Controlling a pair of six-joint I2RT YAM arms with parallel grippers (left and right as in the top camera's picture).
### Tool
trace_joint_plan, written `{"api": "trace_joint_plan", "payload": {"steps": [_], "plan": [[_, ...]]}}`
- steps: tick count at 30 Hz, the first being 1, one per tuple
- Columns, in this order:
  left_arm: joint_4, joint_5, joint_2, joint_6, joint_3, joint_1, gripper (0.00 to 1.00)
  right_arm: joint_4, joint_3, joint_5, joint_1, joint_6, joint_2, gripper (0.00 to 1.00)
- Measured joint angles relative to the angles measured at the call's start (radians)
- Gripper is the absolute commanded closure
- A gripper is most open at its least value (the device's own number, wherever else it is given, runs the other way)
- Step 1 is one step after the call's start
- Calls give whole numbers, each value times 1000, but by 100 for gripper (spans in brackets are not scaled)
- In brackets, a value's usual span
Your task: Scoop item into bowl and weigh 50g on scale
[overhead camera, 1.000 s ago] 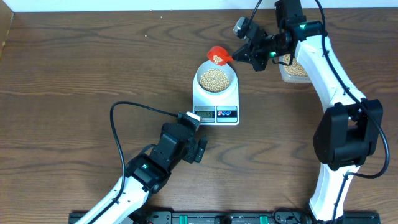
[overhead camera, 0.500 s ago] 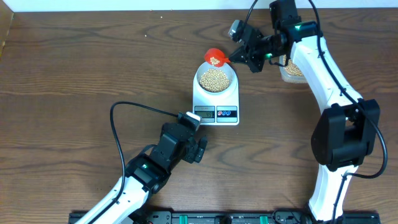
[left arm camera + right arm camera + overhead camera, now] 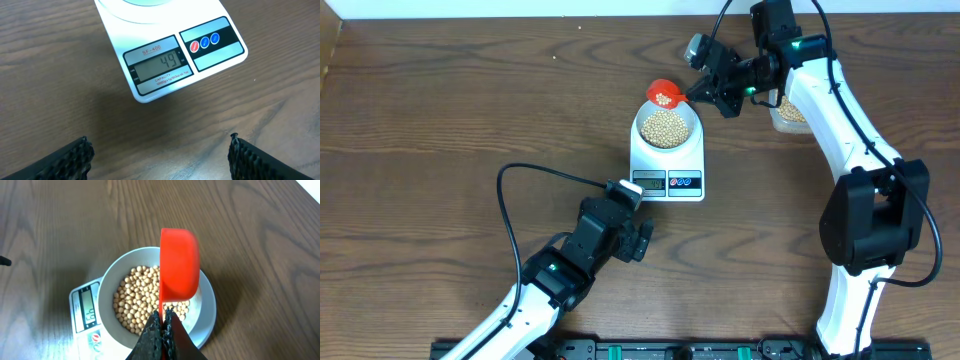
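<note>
The white scale (image 3: 667, 175) stands mid-table with the white bowl (image 3: 638, 128) on it, holding a heap of tan beans (image 3: 666, 128). My right gripper (image 3: 703, 96) is shut on the handle of a red scoop (image 3: 665, 94), which hangs over the bowl's far rim with a few beans in it. In the right wrist view the scoop (image 3: 179, 270) covers part of the beans (image 3: 135, 297), and the gripper (image 3: 162, 317) pinches its handle. My left gripper (image 3: 160, 145) is open and empty, just in front of the scale (image 3: 170, 60), whose display reads 49.
A clear plastic tub (image 3: 790, 112) of beans sits at the back right, partly behind the right arm. A black cable (image 3: 535, 175) loops over the table left of the scale. The left arm (image 3: 560, 270) reaches in from the front edge.
The right gripper and the red scoop have shifted slightly left over the bowl's far rim. The left arm has not moved.
</note>
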Motion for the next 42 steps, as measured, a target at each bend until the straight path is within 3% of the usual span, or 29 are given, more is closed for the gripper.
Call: {"api": "trace_joint_plan", "payload": {"steps": [27,42], "plan": [[0,0,0,0,0,0,12,0,0,-113,-3,53,0,99],[0,0,0,0,0,0,11,167,0,-324,-196,368,0,99]]}}
